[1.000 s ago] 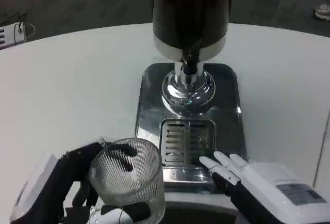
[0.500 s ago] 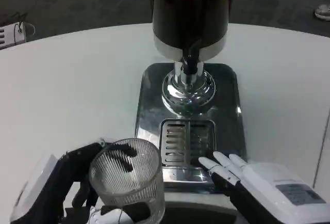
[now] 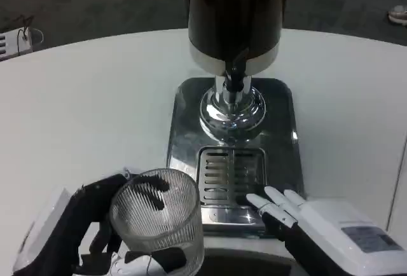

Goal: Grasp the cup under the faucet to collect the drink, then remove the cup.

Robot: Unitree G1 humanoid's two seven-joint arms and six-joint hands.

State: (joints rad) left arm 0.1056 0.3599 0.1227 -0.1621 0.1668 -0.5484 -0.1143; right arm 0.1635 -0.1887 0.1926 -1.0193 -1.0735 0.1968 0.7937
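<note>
A clear ribbed glass cup (image 3: 158, 219) is held in the air at the front left, beside the dispenser's drip tray, and looks empty. My left hand (image 3: 86, 225) wraps its black fingers around the cup and holds it. The dark drink dispenser (image 3: 234, 15) stands on a chrome base (image 3: 184, 107), with its faucet (image 3: 234, 80) above the slotted drip grate (image 3: 230, 175). My right hand (image 3: 305, 222) lies at the front right of the base with its white fingers stretched out over the tray's front edge, holding nothing.
The round white table (image 3: 82, 98) spreads to the left and right of the dispenser. A small white object (image 3: 14, 41) lies at the far left edge, another (image 3: 398, 14) on the floor at the top right.
</note>
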